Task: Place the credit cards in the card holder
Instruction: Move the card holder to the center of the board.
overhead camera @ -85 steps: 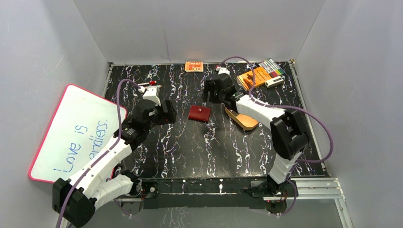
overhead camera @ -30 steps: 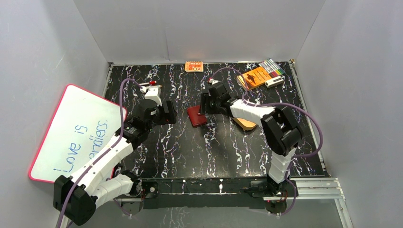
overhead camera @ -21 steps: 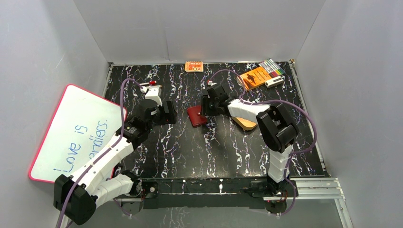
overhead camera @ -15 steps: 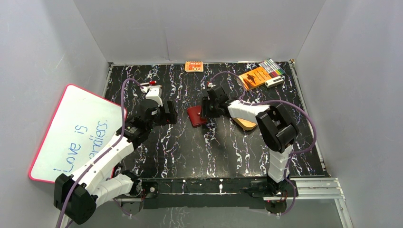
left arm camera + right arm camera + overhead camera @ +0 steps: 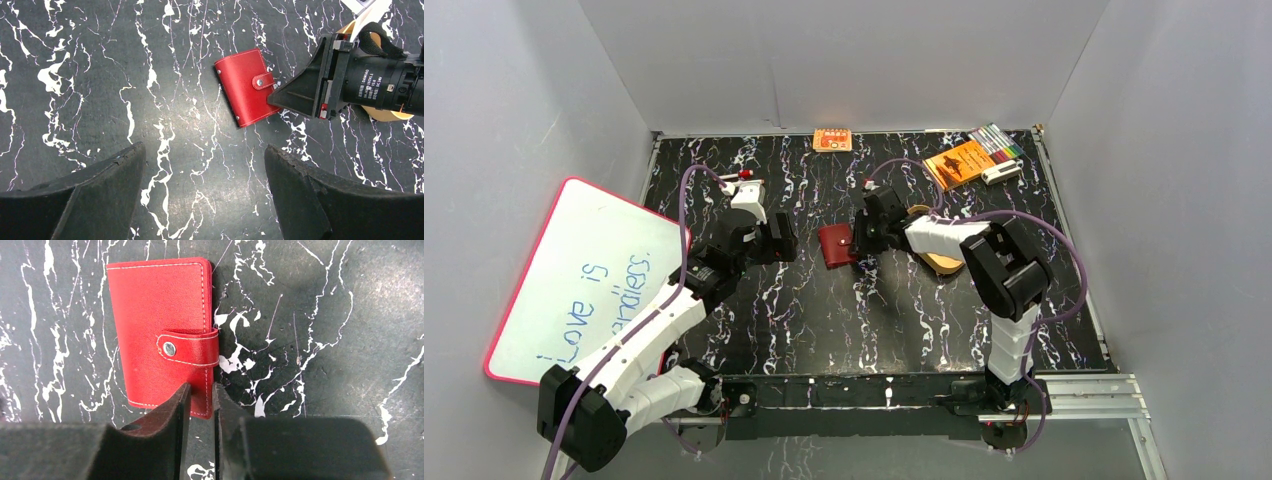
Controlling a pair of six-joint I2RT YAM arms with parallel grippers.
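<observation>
- Right at the tips of my right pincer (image 5: 200,388) lies the card holder (image 5: 160,360), flat on the desk (image 5: 310,340). It is folded shut, with its snap tab (image 5: 187,347) pressed over the open edge.
- That open edge runs straight toward the slit between my two right fingers, and the tab sits just ahead of them.
- My right pincer is nearly shut, with only a thin slit between the fingers. It holds nothing. The tips overlap the holder's near corner, but I cannot tell whether they press on the leather or hover just above it.
- My left pincer (image 5: 204,147) is spread wide and holds nothing. It hangs above bare desk, with the holder ahead of it and well apart from both fingers.
- I judge the step in hand to be opening the holder, since no card can go in while the tab is snapped.
- To do it well, I would work one right fingertip under the tab's free end and lift away from the stud rather than shoving sideways, because the holder looks light and likely to slide.
- Bringing my left pincer down on the spine side, opposite my right tips, should pin the holder while the snap gives.
- Beyond my right wrist sits a tan tray (image 5: 944,262). I cannot make out the credit cards in any view.
</observation>
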